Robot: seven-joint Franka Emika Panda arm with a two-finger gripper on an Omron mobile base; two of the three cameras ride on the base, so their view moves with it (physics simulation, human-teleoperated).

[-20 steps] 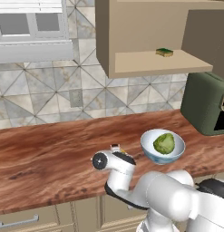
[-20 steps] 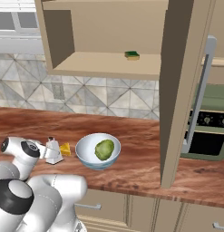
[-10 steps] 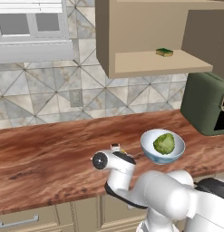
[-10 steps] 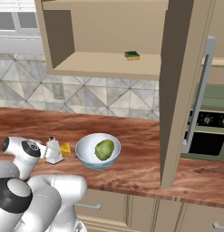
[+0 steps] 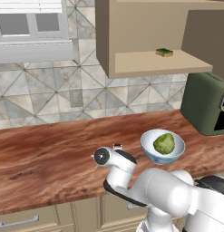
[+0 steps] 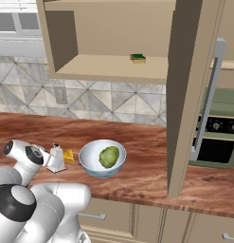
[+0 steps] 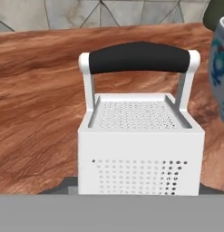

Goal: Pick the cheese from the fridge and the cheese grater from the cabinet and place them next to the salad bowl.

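The cheese grater (image 7: 140, 136) stands upright on the wooden counter (image 5: 50, 154), dead ahead of the hand camera and very close, its dark handle (image 7: 139, 57) running crosswise over the top. From the right base camera the grater (image 6: 56, 158) sits just left of the salad bowl (image 6: 103, 158), and the little yellow cheese (image 6: 68, 156) wedge lies between them, touching or nearly touching the grater's base. So both items look to be down beside the bowl already; my read is that the task is all but finished and what remains is letting go and pulling clear.

Now the gripper: I cannot tell from the pictures whether its fingers are spread or clamping the grater's body. The arm's wrist (image 6: 24, 154) sits right up against the grater on its left side, and the fingertips are hidden. If they are clasping it, a straight backing-off along the camera's line, away from the bowl, seems the safe way, since the bowl's rim (image 7: 221, 68) is just to the right of the grater in the hand view and the grater is tall and could tip.

Up on the tan cabinet shelf (image 5: 158, 63) a green-and-yellow sponge (image 5: 164, 52) rests. No brand or lettering can be read on anything; the bowl shows only a bold blue and teal pattern.
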